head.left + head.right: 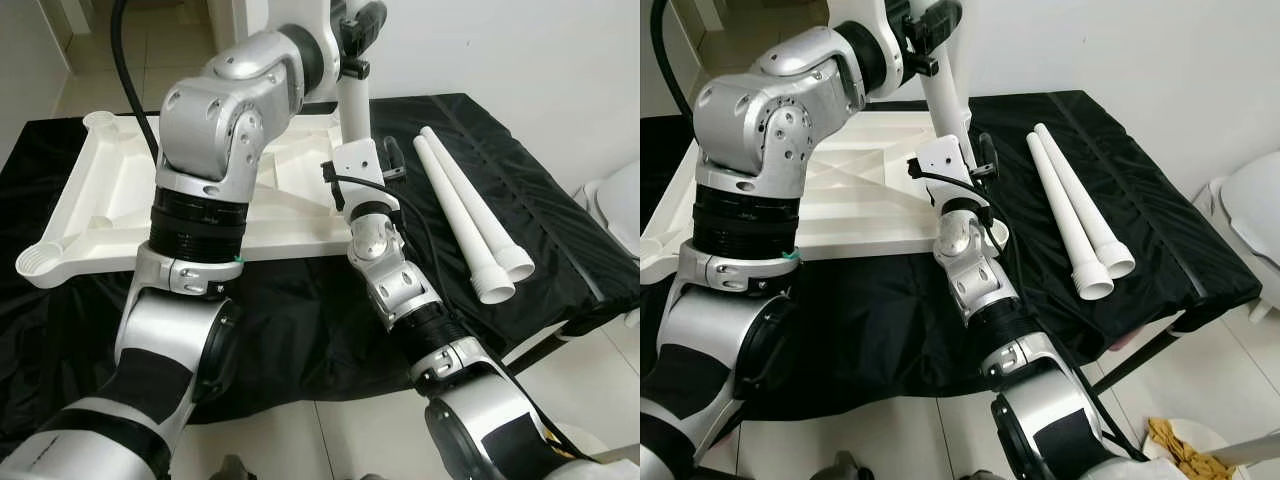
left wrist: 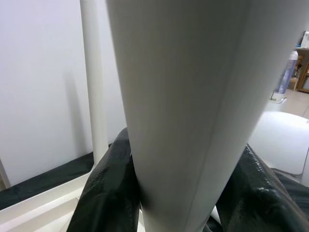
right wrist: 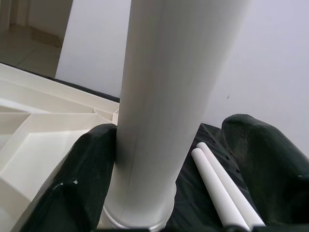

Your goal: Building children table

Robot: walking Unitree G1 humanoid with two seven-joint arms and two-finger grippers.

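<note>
An upside-down white table top (image 1: 100, 190) lies on a black cloth (image 1: 300, 320). One white leg (image 1: 353, 105) stands upright at its near right corner, its base in the corner socket (image 3: 140, 212). High on that leg my left gripper (image 1: 360, 25) is shut, both black fingers (image 2: 106, 193) pressed on it. Lower down, my right gripper (image 1: 378, 158) is open around the same leg (image 3: 159, 96); one finger (image 3: 91, 169) touches it and the other stands apart. Two loose legs (image 1: 470, 210) lie side by side on the cloth to the right.
Open corner sockets (image 1: 40, 262) show on the table top's left side. A thin white upright (image 2: 94, 87) stands behind the held leg. A black cable (image 1: 125, 70) hangs at the back left. A white object (image 1: 615, 200) sits past the cloth's right edge, above tiled floor.
</note>
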